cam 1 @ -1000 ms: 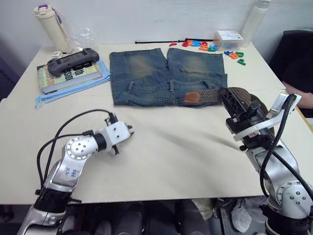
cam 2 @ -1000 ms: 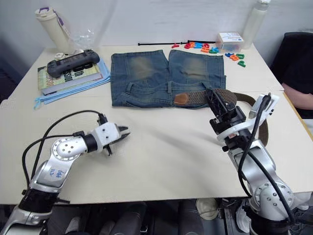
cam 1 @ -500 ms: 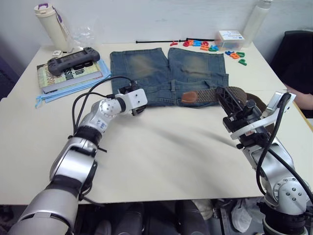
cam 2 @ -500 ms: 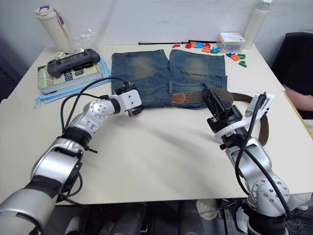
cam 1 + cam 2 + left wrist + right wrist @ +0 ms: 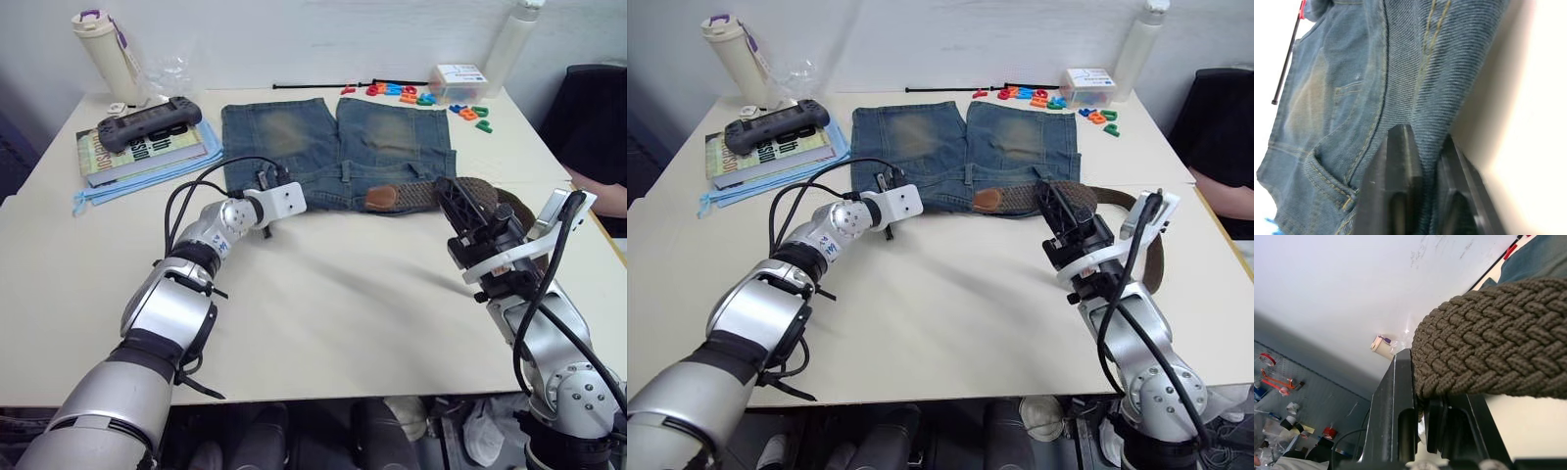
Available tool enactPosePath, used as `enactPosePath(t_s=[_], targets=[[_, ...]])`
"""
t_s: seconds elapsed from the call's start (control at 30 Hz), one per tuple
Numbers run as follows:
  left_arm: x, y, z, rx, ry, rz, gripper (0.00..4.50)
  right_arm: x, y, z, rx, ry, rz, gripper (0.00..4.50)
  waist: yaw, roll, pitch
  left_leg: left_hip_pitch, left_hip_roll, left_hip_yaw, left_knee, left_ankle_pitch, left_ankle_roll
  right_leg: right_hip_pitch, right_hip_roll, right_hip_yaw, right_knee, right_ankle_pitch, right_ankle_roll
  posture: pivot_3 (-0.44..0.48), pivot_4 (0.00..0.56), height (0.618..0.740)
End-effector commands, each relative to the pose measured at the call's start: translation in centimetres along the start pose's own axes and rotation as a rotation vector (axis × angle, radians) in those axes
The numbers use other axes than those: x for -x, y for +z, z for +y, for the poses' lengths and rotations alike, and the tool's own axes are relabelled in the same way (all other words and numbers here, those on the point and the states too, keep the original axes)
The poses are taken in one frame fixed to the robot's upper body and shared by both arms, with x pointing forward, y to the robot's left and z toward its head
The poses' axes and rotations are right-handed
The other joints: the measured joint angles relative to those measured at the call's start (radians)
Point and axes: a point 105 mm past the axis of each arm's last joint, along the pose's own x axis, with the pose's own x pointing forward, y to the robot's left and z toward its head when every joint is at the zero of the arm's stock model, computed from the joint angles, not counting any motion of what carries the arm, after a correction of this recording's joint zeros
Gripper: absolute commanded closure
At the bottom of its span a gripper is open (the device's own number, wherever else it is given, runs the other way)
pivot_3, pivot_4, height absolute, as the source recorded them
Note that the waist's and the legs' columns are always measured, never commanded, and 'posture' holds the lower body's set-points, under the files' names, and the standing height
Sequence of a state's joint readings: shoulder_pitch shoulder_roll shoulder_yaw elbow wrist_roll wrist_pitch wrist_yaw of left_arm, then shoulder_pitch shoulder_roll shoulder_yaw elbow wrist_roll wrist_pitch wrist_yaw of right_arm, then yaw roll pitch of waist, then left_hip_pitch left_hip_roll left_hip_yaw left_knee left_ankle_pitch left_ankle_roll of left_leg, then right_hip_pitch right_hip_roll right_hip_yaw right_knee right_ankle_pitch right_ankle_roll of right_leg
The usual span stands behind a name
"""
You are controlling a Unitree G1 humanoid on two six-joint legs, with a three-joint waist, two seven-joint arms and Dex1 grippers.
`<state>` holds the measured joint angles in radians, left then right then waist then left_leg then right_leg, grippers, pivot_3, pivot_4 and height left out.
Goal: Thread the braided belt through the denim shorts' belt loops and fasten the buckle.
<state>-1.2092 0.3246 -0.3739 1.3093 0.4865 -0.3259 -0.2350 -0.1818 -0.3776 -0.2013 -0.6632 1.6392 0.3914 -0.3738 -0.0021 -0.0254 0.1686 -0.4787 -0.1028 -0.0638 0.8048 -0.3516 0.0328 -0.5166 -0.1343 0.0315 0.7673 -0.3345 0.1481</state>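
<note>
Left gripper point(image 5: 1422, 191) pinches denim shorts' point(image 5: 333, 147) waistband edge.

Right tool point(image 5: 1422, 396) clamps the braided belt point(image 5: 1488, 357) — denim shorts point(image 5: 1542, 252) beyond.

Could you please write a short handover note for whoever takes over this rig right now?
Left gripper: fingers shut on the waistband edge of the denim shorts, at the corner on the robot's left.
Right gripper: shut on the braided belt, near the right end of the waistband.
The shorts lie flat on the table, waistband toward the robot. The belt runs along the right half of the waistband, its brown leather tip near the middle, the rest trailing off to the right.
Done: both grips taken.
Left: whether any loop is threaded cannot be told; the remaining threading and fastening the buckle.
</note>
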Motion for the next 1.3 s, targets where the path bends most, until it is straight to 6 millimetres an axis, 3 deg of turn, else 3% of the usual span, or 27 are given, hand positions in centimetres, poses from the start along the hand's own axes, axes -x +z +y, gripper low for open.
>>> enactPosePath(t_s=[0.03, 0.2, 0.33, 0.47, 0.67, 0.83, 1.03, 1.13, 1.3], targets=[[0.1, -0.6, -0.4, -0.014, -0.018, 0.021, 4.48, 0.3, 0.7, 1.3, 0.012, 0.046, -0.041, 4.50, 0.000, 0.000, 0.000, 0.000, 0.000, 0.000, 0.000, 0.000, 0.000, 0.000, 0.000, 0.000, 0.000, 0.000, 0.000, 0.000, 0.150, 0.654], [0.0, 0.5, 0.0, -0.014, -0.006, -0.033, 4.48, 0.2, 0.7, 1.2, 0.016, 0.044, -0.043, 4.50, 0.001, 0.000, 0.000, 0.000, 0.000, 0.000, 0.000, 0.000, 0.000, 0.000, 0.000, 0.000, 0.000, 0.000, 0.000, 0.000, 0.150, 0.654], [1.5, 2.3, 0.9, -0.040, -0.007, -0.213, 4.48, 0.3, 0.7, 1.3, 0.023, 0.044, -0.047, 4.50, -0.001, 0.000, 0.000, -0.001, 0.000, 0.000, 0.000, 0.000, 0.000, -0.001, -0.001, 0.000, 0.000, 0.000, 0.000, 0.000, 0.150, 0.654], [4.3, 2.0, 0.7, -0.053, -0.003, -0.293, 4.48, 0.3, 0.8, 1.2, 0.022, 0.043, -0.054, 4.50, -0.004, 0.000, 0.000, -0.004, 0.000, 0.000, 0.000, 0.001, -0.003, -0.005, -0.003, 0.001, 0.000, 0.000, 0.000, 0.000, 0.150, 0.654], [10.6, 1.4, -2.1, 0.020, -0.025, -0.268, 4.48, 0.0, 0.9, 0.9, 0.016, 0.045, -0.052, 4.50, -0.026, 0.001, 0.000, -0.010, 0.000, -0.001, 0.000, 0.003, -0.007, -0.011, -0.002, 0.001, 0.002, 0.000, 0.000, 0.000, 0.150, 0.654], [14.7, -0.1, -5.0, 0.144, -0.102, -0.149, 4.48, -0.1, 1.4, 0.6, 0.024, 0.045, -0.056, 4.50, -0.029, 0.002, -0.001, -0.012, 0.000, -0.001, 0.001, 0.004, -0.008, -0.014, -0.001, 0.001, 0.003, 0.000, -0.001, 0.000, 0.150, 0.654], [20.3, -3.7, -8.1, 0.139, -0.204, 0.019, 4.48, 0.3, 1.8, 0.4, 0.056, 0.028, -0.047, 4.50, -0.031, 0.003, -0.002, -0.011, 0.003, -0.002, 0.001, 0.003, -0.008, -0.015, -0.001, 0.002, 0.005, -0.002, -0.004, 0.000, 0.150, 0.654], [21.7, -5.4, -9.2, 0.115, -0.233, 0.073, 4.48, 0.5, 1.7, -0.1, 0.082, 0.003, -0.008, 4.50, -0.024, 0.004, -0.002, -0.011, 0.003, -0.002, 0.001, 0.001, -0.005, -0.015, -0.001, 0.002, 0.006, -0.002, -0.005, 0.000, 0.150, 0.654], [21.5, -6.7, -9.5, 0.128, -0.190, 0.082, 4.48, 0.4, 0.9, -0.8, 0.108, -0.023, 0.062, 4.50, -0.028, 0.004, -0.003, -0.011, 0.005, -0.002, 0.002, 0.000, -0.005, -0.015, -0.001, 0.002, 0.008, -0.004, -0.008, 0.000, 0.150, 0.654]])
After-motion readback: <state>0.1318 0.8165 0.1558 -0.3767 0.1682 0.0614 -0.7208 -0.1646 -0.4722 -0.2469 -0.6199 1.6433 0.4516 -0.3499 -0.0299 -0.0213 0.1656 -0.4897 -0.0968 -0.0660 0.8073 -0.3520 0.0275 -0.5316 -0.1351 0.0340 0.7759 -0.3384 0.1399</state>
